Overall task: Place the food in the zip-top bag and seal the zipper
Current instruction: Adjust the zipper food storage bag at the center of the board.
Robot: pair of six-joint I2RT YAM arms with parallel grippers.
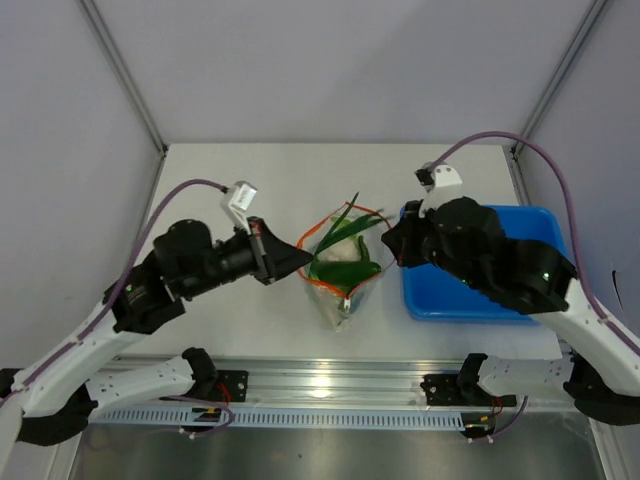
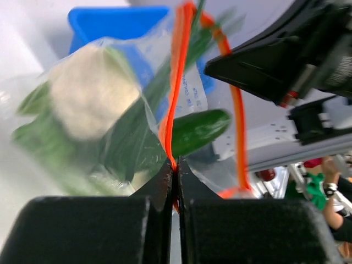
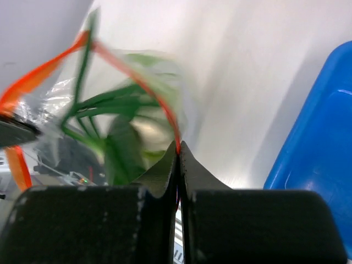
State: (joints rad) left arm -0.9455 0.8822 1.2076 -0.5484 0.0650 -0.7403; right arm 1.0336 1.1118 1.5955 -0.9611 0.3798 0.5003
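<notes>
Table (image 1: 250, 180) carries a blue bin (image 1: 445, 298) on the right side, just beside the bag. No food shows in the visible part of the bin.

Zip-top bag (image 1: 342, 298) hangs between the two arms at table centre, mouth up and gaping in an oval. Can't tell if its bottom touches the table.

Food (image 1: 340, 252) sits inside the bag: a pale whitish stalk lump, leafy greens and a darker long piece. A few thin green blades poke out past the mouth at the far side.

Zipper (image 2: 175, 82), the orange-red strip, is unsealed, its two sides well apart in the middle.

Left fingers (image 2: 169, 177) are pinched tight on the zipper at the bag's left end. Right fingers (image 3: 174, 159) are pinched tight on it at the opposite end.

Handling, as a judgement:
- The bag film looks thin, light, crinkly and slippery, and it flops under the load.
- The strip looks like the stiffest part, so the end corners are the right hold.
- The food looks soft and easily bruised.
- The poking blades probably need tucking in first, or they could jam the seal.
</notes>
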